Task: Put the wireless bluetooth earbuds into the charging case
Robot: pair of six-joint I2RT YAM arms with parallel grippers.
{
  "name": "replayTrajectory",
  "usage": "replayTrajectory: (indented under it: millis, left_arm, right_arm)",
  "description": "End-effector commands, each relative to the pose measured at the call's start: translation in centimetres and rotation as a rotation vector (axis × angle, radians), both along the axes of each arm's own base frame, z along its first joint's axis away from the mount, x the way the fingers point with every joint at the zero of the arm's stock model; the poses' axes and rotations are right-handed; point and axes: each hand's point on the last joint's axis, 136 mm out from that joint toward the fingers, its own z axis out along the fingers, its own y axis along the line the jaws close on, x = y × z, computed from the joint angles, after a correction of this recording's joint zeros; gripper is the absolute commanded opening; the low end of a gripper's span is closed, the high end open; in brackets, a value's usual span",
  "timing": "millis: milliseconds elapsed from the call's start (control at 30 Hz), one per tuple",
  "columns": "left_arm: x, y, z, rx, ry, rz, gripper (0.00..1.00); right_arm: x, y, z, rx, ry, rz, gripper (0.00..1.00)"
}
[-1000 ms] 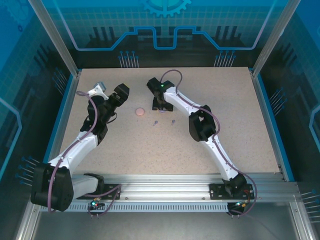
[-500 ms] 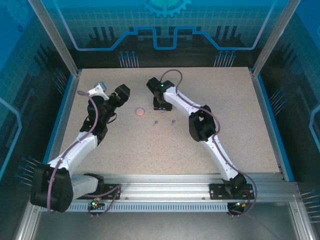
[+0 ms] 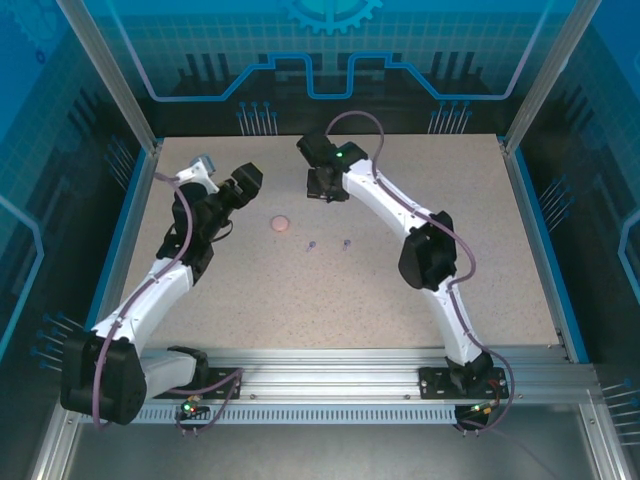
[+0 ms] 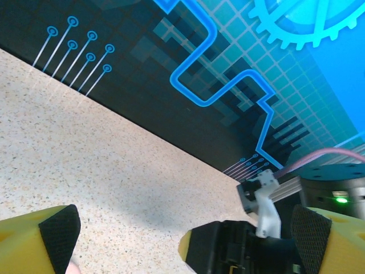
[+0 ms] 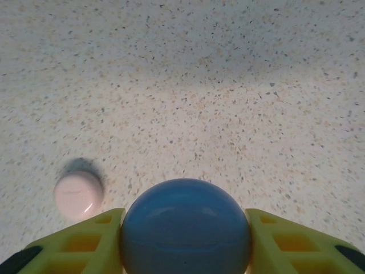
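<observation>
My right gripper (image 3: 322,192) is shut on a round blue charging case (image 5: 185,228), held between its yellow fingers (image 5: 85,240) above the table. A closed pink case (image 3: 281,223) lies on the table to the left of it, and the right wrist view has that pink case (image 5: 78,193) low on the left. Two tiny purple earbuds (image 3: 312,244) (image 3: 346,243) lie apart on the table just in front of the right gripper. My left gripper (image 3: 246,180) stands open and empty, left of the pink case, with its black pads (image 4: 57,234) far apart.
The speckled table (image 3: 300,300) is bounded by blue rails and a dark patterned back wall (image 4: 171,85). The right arm's gripper (image 4: 239,251) crosses the lower part of the left wrist view.
My right gripper closed on the blue case and has moved with it up and toward the back wall. The left arm has shifted only slightly.
</observation>
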Motion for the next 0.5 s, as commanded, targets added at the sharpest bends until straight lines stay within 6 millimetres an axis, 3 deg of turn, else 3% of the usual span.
replayTrajectory:
  millis: [0, 267, 467]
  left_arm:
    - [-0.5, -1.0, 2.3, 0.019, -0.040, -0.054, 0.99]
    - [-0.8, -2.7, 2.8, -0.056, 0.037, -0.149, 0.99]
    - [-1.3, -4.1, 3.0, -0.097, 0.089, -0.226, 0.99]
  right_arm:
    - [-1.6, 0.1, 2.7, -0.001, -0.057, 0.026, 0.43]
    - [-6.2, -1.6, 4.6, -0.006, -0.101, 0.035, 0.43]
    - [-10.9, -3.4, 2.6, -0.017, -0.076, 0.024, 0.43]
